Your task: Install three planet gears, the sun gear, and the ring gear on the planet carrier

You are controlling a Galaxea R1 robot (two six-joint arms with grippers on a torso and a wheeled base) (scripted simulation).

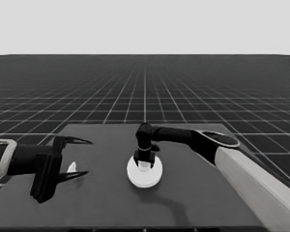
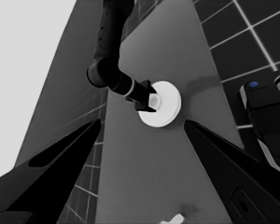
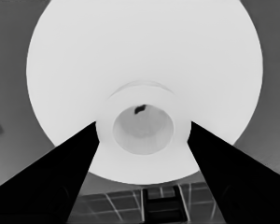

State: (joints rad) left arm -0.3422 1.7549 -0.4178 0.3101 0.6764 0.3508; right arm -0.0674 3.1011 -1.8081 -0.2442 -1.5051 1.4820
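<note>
The ring gear, the larger round part (image 1: 145, 180), lies flat near the middle of the table, its raised hub pointing up. My right gripper (image 1: 145, 163) comes straight down on that hub. In the right wrist view its two fingers press against opposite sides of the hub, shut on the ring gear (image 3: 140, 51). The left wrist view shows the same grip on the larger round part (image 2: 170, 105) from farther off. The planet carrier, the planet gears and the sun gear are hidden. My left gripper (image 1: 89, 157) waits open over the table's left end.
A thin white piece (image 1: 71, 167) lies on the table between the left gripper's fingers, not held; it also shows as the thin white piece (image 2: 175, 219). Dark machinery with blue lights (image 2: 266, 126) stands past the table's edge.
</note>
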